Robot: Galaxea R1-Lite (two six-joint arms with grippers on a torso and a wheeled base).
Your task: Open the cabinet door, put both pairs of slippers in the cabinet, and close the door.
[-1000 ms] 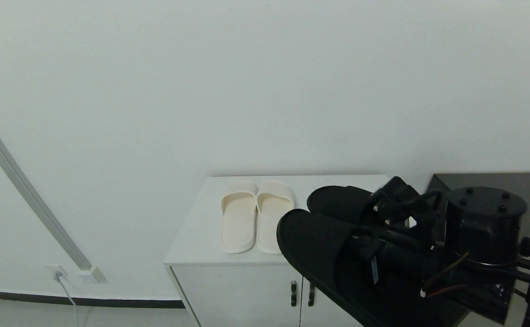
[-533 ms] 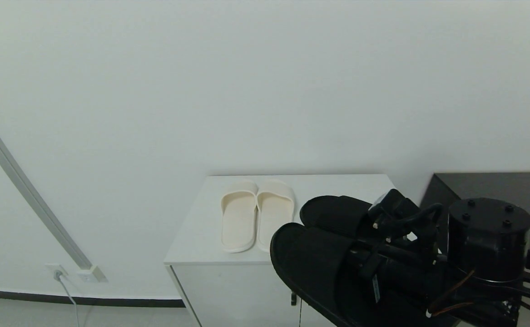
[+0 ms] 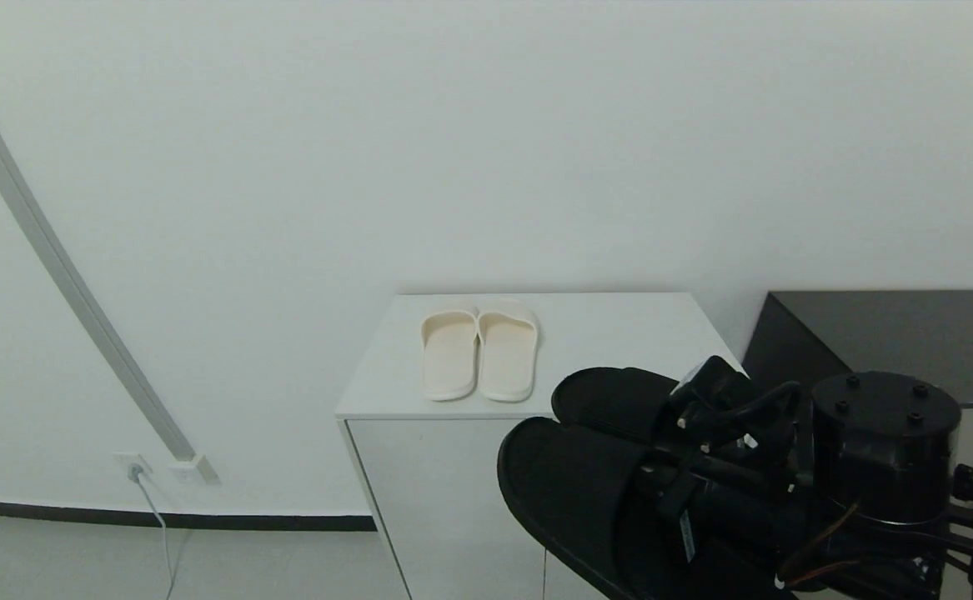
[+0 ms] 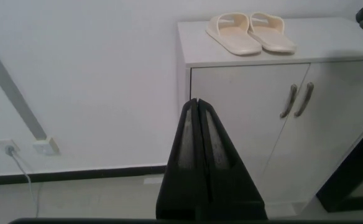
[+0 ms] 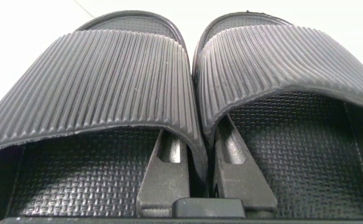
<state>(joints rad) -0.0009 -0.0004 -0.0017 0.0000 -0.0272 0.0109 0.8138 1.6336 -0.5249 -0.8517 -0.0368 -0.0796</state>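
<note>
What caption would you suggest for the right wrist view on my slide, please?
Right gripper shut on the black slippers, pinching their adjoining inner edges together.

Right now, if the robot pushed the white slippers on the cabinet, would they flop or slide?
Probably stiff: the white slippers keep their arched straps standing. Likely light: thin soles. A push might slide them across the smooth cabinet top.

Head looks down, left wrist low, both facing the cabinet (image 3: 619, 337).
</note>
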